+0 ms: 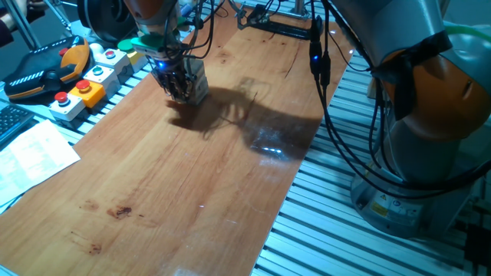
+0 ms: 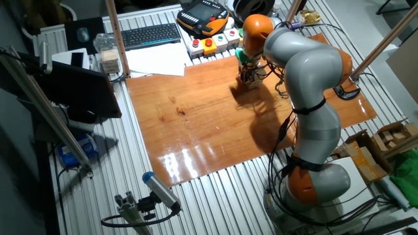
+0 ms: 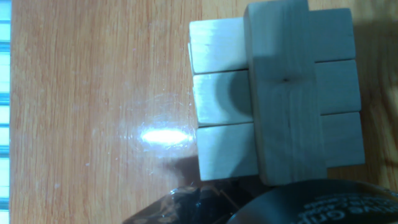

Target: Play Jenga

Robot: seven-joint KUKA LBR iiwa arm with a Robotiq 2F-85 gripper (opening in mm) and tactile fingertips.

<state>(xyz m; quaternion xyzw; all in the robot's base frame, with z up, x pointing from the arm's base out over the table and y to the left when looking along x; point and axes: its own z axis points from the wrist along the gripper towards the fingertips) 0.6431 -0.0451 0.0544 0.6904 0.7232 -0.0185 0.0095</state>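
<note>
— Three pale blocks side by side with one laid crosswise on top: that is how the Jenga tower looks through my hand camera. It stands on the wooden tabletop, filling the right half of that view.

— Where on the table is it?

— Toward the far edge, near the grey button boxes. From one fixed camera, only a corner of the tower shows beside my fingers.

— How is your arm posed?

— I reach from my base across the board, elbow raised, wrist bent so my gripper points straight down over the tower. In the other fixed camera my forearm is to the right of the spot; only a sliver of tower peeks out under my wrist.

— Is the gripper closed on a block?

— I cannot tell. My fingers are down at the tower, but their spread and any contact are hidden. The hand view shows only a dark part of me along the bottom edge.

— Anything else nearby?

— A teach pendant and a sheet of paper lie off the board's left side.
</note>
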